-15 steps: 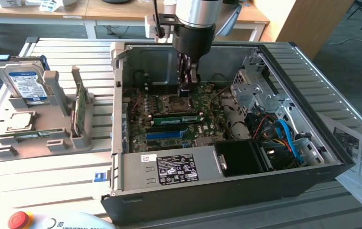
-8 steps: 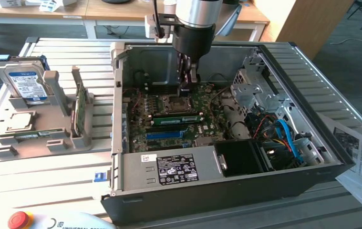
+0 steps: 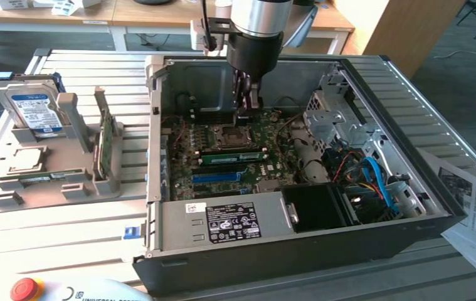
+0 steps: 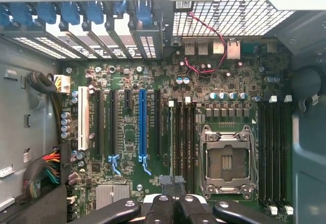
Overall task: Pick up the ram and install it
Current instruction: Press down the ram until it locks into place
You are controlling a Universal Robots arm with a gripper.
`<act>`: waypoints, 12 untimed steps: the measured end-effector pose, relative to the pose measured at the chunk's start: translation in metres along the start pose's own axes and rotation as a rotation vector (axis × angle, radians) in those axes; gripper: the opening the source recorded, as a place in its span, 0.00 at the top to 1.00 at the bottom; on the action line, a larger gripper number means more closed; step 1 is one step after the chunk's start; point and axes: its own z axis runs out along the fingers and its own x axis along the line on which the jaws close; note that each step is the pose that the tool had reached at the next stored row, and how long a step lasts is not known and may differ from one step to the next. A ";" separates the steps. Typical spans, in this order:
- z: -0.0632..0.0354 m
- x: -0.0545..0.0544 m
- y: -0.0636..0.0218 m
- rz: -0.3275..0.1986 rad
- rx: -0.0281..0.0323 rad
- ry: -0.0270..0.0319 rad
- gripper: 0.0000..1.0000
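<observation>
Inside case (image 3: 438,207), above motherboard (image 3: 229,157), gripper (image 3: 247,111) hangs closed beside CPU socket (image 4: 226,160), fingers pinched together, nothing visibly held. Ram (image 3: 233,156) lies in slot by socket; whether fully latched, unclear. Pickup looks done, seating probably remains. Arm (image 3: 256,31) stands near vertical, wrist pointing straight down into case.

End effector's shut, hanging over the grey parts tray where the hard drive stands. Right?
No. The exterior view shows the shut end effector inside the open computer case, over the motherboard, not over the grey parts tray. The hard drive does stand in that tray.
</observation>
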 end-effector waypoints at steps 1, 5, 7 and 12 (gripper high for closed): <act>-0.0017 0.000 0.0000 0.000 0.0000 -0.0002 0.90; -0.0093 0.000 0.0001 0.000 0.0000 0.0002 0.90; -0.0126 0.000 0.0002 0.000 0.0000 0.0005 0.90; -0.0216 0.000 0.0003 0.000 0.0000 0.0013 0.90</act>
